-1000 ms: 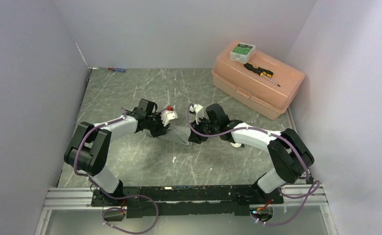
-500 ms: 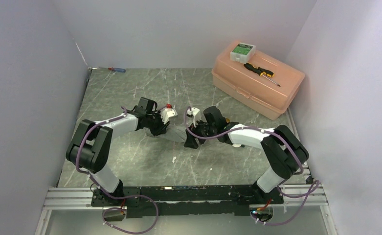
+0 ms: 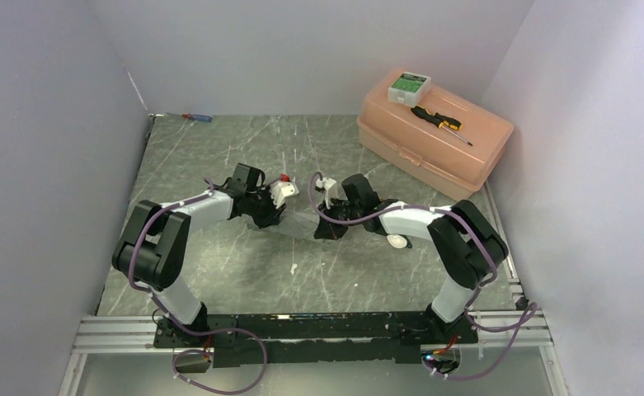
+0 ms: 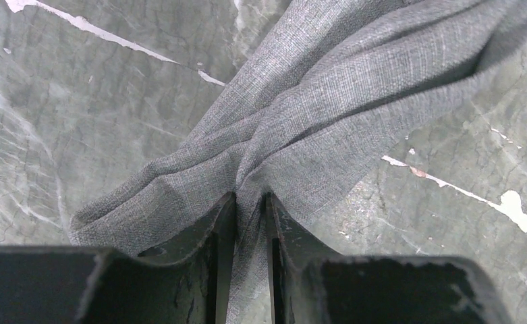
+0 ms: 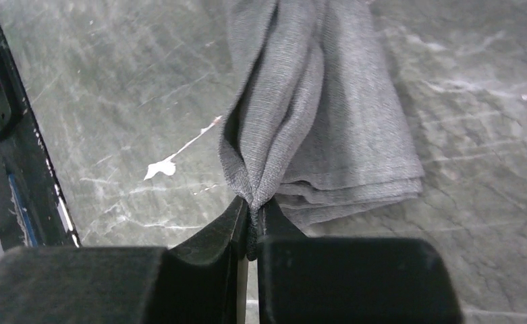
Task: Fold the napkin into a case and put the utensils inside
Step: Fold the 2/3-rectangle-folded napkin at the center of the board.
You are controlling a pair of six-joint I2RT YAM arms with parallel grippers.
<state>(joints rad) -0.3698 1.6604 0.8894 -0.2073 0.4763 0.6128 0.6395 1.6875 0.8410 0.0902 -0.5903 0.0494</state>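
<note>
The grey napkin (image 3: 302,224) lies bunched in folds on the marble table between my two grippers. My left gripper (image 3: 279,218) is shut on its left end; in the left wrist view the fingers (image 4: 250,199) pinch a pleat of the napkin (image 4: 328,101). My right gripper (image 3: 326,229) is shut on its right end; in the right wrist view it (image 5: 252,206) nips a folded edge of the napkin (image 5: 335,135), with layered folds lying beside it. A white spoon (image 3: 398,241) shows partly under the right forearm. The gold-bronze spoon is hidden.
A peach plastic toolbox (image 3: 467,157) stands at the back right, with a black-and-yellow screwdriver (image 3: 440,122) and a small green-and-white box (image 3: 409,85) on its lid. A red-and-blue screwdriver (image 3: 196,117) lies at the back left by the wall.
My right arm has swung inward and its gripper has shifted slightly and closed on the napkin, which is bunched shorter between the grippers. The left gripper has hardly moved.
</note>
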